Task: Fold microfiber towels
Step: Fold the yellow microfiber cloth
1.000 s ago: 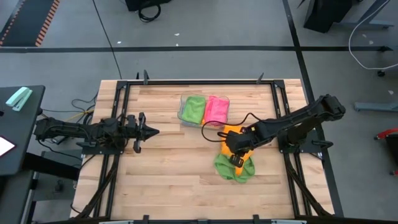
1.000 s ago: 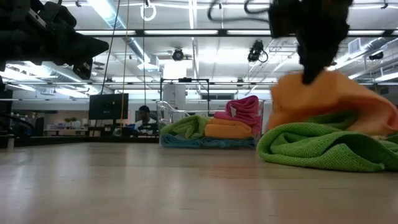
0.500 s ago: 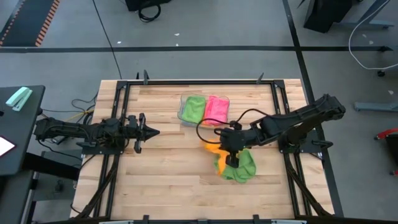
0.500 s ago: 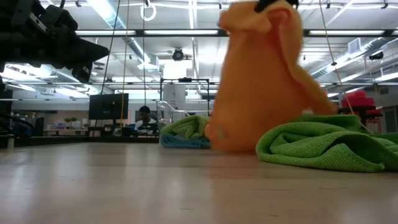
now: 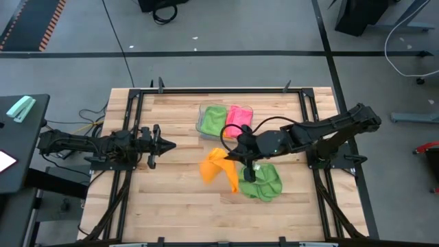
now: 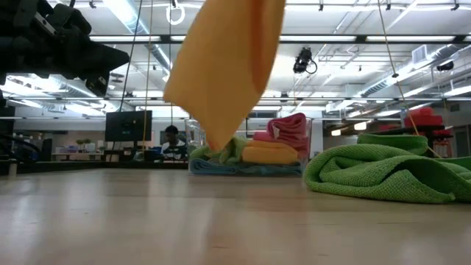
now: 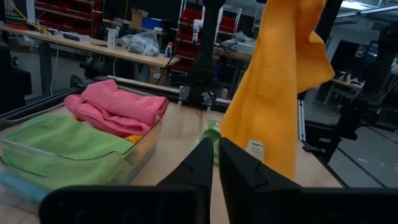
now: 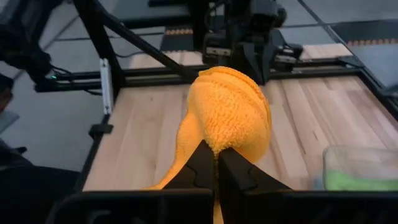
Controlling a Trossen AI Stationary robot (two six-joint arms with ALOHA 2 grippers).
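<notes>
Overhead, right gripper (image 5: 238, 155) pinches a nubby orange towel (image 5: 221, 169), hanging in limp folds.

Two dark six-joint robot arms, black throughout, on black frame rails.

The black, slender left robot arm (image 5: 89, 144) consists of boxy matte segments with rounded joint housings and ends in a left two-finger gripper (image 5: 168, 145) that tapers to a narrow point. The black right robot arm (image 5: 322, 130) has a bulkier rounded elbow housing, and a thin black cable (image 5: 264, 123) arcs loosely above its forearm. The right two-finger gripper (image 8: 216, 163) has flat, wedge-shaped black fingers (image 8: 200, 163) with smooth matte faces. The left arm's own fingers (image 7: 200, 163) have the same tapered black form.
</notes>
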